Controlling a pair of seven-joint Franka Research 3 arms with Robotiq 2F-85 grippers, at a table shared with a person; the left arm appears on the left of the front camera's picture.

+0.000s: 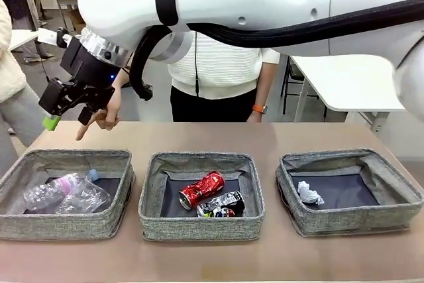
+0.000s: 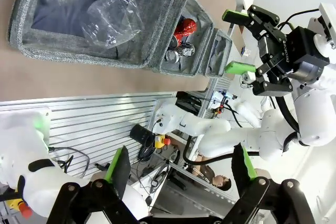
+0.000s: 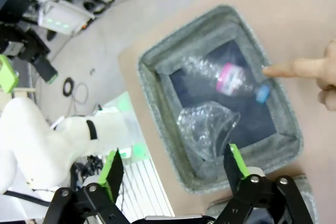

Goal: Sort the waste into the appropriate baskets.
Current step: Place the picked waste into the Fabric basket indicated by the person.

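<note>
I am holding my right gripper [image 1: 66,112] released and empty above the left basket [image 1: 66,226]. The cup [image 3: 207,129] is lying directly below inside it, beside the bottle [image 3: 223,75], whose long axis is running diagonally.

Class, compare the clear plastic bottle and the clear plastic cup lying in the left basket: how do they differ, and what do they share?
The clear plastic bottle is long and narrow; the clear plastic cup is shorter and wider.
The bottle carries a pink label band and a blue cap; the cup is plain, its mouth uncovered.
Both are transparent, crumpled, and lie on their sides in the same grey basket.
</note>
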